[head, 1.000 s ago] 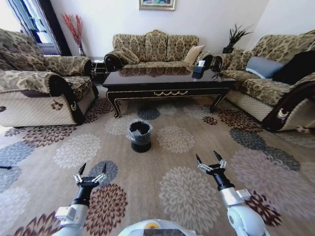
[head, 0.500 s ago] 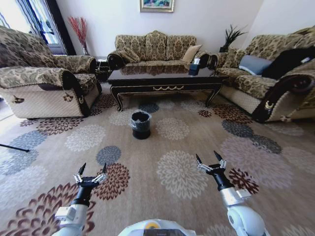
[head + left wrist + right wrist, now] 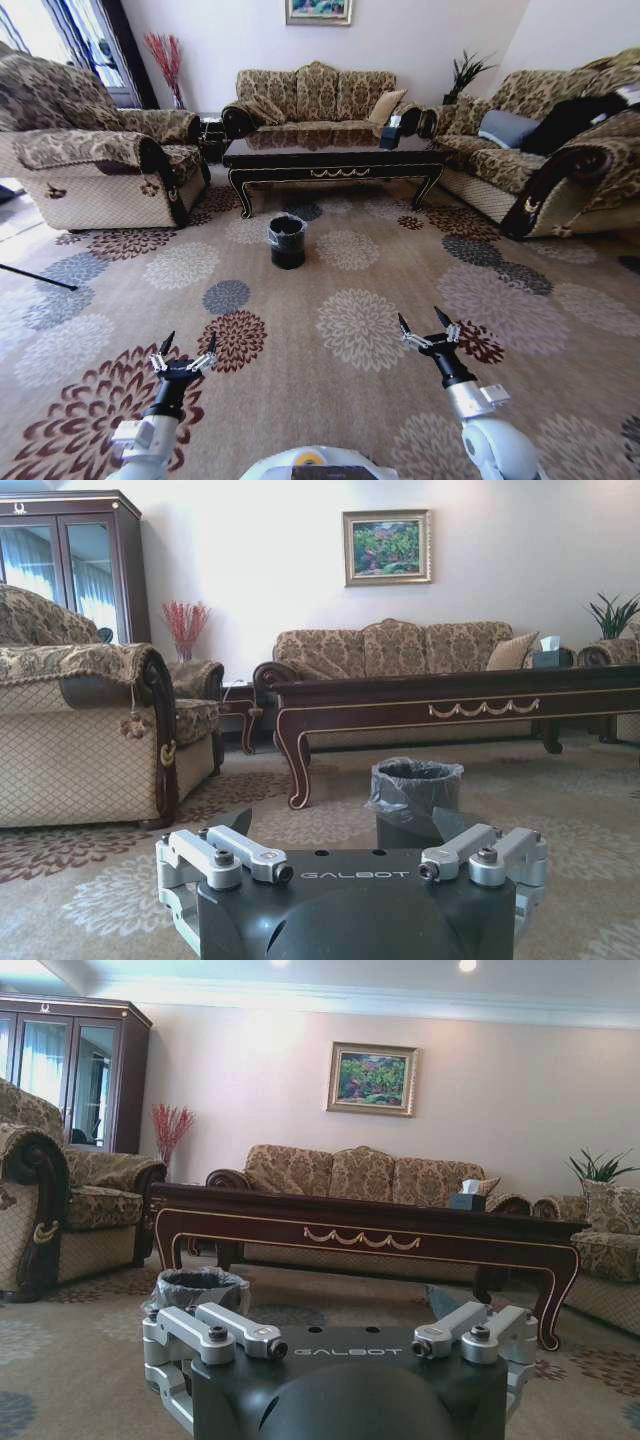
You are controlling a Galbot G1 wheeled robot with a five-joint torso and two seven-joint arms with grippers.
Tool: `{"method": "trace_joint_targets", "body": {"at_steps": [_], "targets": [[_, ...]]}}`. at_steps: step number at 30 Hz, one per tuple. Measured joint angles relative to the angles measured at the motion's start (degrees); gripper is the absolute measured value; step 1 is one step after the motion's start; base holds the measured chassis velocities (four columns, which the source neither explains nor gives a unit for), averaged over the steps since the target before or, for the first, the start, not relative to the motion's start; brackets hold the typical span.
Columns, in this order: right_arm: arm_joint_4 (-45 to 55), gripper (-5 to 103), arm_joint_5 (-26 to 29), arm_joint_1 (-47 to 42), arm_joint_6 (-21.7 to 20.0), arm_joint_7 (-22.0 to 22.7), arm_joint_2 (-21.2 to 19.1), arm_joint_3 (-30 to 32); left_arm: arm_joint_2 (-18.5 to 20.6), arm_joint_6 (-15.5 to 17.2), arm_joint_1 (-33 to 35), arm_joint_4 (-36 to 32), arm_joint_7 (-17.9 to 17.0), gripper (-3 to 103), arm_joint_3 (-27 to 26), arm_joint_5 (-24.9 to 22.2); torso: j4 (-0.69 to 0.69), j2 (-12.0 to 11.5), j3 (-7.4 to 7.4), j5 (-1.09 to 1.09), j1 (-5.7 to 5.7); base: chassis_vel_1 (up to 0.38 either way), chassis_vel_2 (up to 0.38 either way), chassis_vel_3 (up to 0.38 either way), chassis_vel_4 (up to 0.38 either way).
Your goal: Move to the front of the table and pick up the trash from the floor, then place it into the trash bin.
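Currently both tools, left tool and right tool, are held open and empty above the floor. No trash can be made out; the trash bin stands before the table. Light, soft scraps are expected; pinching at a crumpled fold is advised.

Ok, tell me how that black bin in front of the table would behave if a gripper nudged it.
The trash bin looks small and nearly empty, so probably light: a nudge could slide it or tip it on the carpet. Its loose clear liner, folded over the rim, is likely floppy and would crumple at a touch.
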Motion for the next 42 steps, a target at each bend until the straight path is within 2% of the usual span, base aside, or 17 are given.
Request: {"method": "trace_joint_targets", "body": {"at_steps": [20,27,40,42], "targets": [[0.0,100,0.0,0.0,0.0,0.0,0.0,0.0,0.0,0.0,0.0,0.0,0.0,100,0.0,0.0,-0.01,0.0,-0.02,0.00,-0.01,0.145,-0.155,-0.147,0.153],[0.0,100,0.0,0.0,0.0,0.0,0.0,0.0,0.0,0.0,0.0,0.0,0.0,100,0.0,0.0,-0.02,0.2,0.16,-0.01,0.01,0.007,-0.013,-0.023,0.032],[0.0,100,0.0,0.0,0.0,0.0,0.0,0.0,0.0,0.0,0.0,0.0,0.0,100,0.0,0.0,-0.01,3.4,3.10,0.00,0.21,0.000,0.000,0.000,0.000],[0.0,100,0.0,0.0,0.0,0.0,0.0,0.0,0.0,0.0,0.0,0.0,0.0,100,0.0,0.0,-0.01,3.5,3.21,-0.01,0.22,0.000,0.000,0.000,0.000]]}}
